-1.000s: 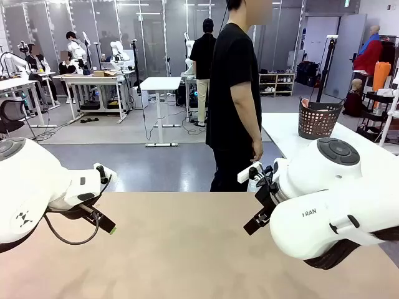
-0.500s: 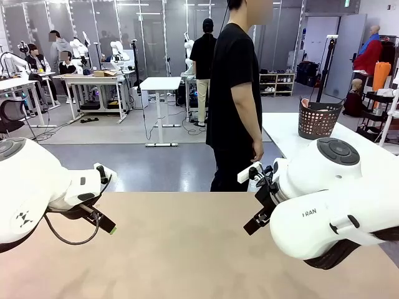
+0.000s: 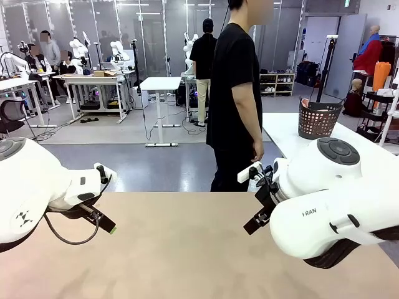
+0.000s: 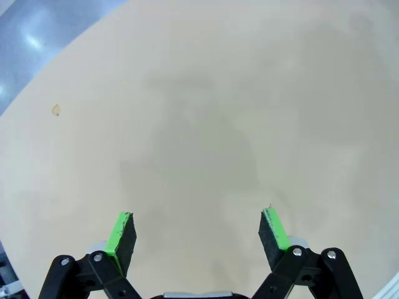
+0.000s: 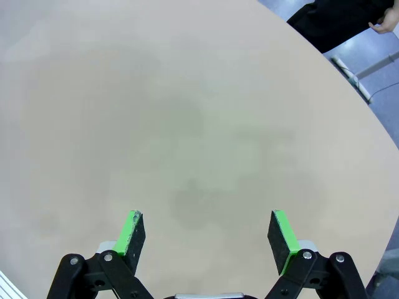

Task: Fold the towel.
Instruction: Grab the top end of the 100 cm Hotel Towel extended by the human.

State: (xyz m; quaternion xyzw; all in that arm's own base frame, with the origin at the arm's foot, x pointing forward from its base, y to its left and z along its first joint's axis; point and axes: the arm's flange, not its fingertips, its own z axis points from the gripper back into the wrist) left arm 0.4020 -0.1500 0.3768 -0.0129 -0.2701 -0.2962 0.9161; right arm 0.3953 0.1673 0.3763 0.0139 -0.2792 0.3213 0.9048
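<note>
Plainly, the folding has not begun: you have no fold made, no corner lifted, and no cloth under either hand. The only candidate for the pale salmon-pink terry towel (image 3: 305,102) is a small pinkish scrap poking above the left rim of the dark plastic openwork basket (image 3: 319,121). It is too small and too far off for you to be sure, so treat it as a likely match only. At that size you cannot read its weave, its edges or how it is bunched.

The basket stands on a separate white surface (image 3: 283,131) off to the robot's right, well apart from the wide tan surface (image 3: 187,249) in front of you. So everything is left to do. As I judge it, the cloth must first reach the tan surface and be spread flat before any edge can be brought over.

Your left hand (image 4: 197,227) hangs above the tan surface with its black fingers spread wide and nothing between the green pads (image 4: 118,232). Your right hand (image 5: 209,233) is the same, fingers wide apart and holding nothing.

A person in a black T-shirt (image 3: 234,93) stands at the far edge, turned side-on, between the tan surface and the basket, one hand (image 3: 257,151) hanging loose.
</note>
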